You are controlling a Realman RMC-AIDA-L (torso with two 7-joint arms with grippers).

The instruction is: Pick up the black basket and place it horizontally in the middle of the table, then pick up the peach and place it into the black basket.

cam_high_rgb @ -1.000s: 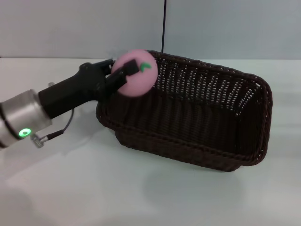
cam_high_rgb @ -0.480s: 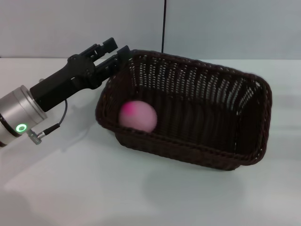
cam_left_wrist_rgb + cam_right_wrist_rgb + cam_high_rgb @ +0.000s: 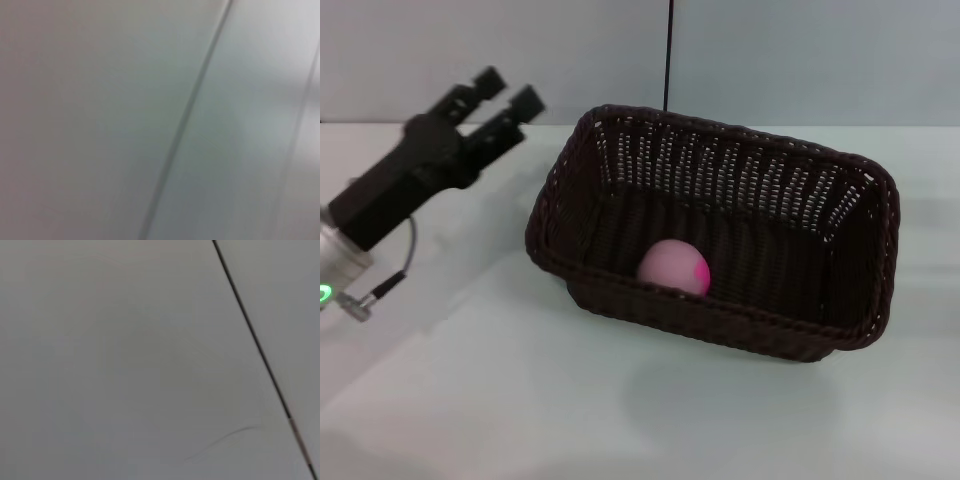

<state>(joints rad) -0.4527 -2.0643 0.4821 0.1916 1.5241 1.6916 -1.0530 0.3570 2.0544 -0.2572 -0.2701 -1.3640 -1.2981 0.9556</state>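
Note:
The black basket lies lengthwise across the middle of the white table, upright and open. The pink peach rests on the basket floor near its front wall, left of centre. My left gripper is open and empty, raised to the left of the basket's left end and clear of the rim. The right gripper is out of view. Both wrist views show only blank wall with a dark seam.
A grey wall runs behind the table, with a thin dark vertical line above the basket. The left arm's silver wrist with a green light and a loose cable sits at the left edge.
The left gripper let go of the peach, which dropped into the basket and rolled right along the floor. The gripper then drew back up and to the left, away from the rim.

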